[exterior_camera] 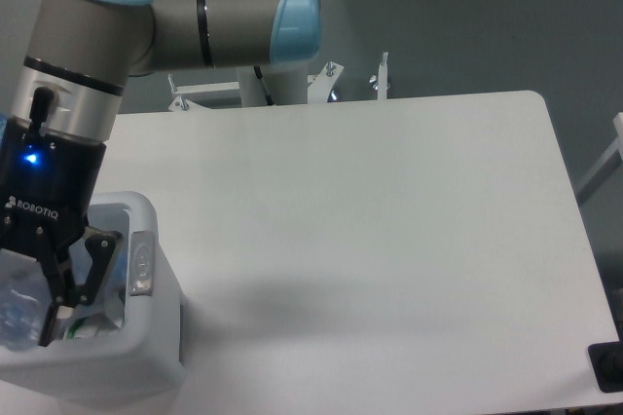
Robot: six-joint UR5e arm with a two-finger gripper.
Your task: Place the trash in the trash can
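Hovering end effector [27,290] inside white trash can [146,357] mouth | fingers [95,259] opening around clear bottle [18,310], letting it go into the bin | white surface [389,240] spreads to the end effector's side

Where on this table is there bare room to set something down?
Nearly the whole table is bare, from the bin at its left edge to the right and back edges. Only the bin is crowded, where the pincer is letting go of a bottle.
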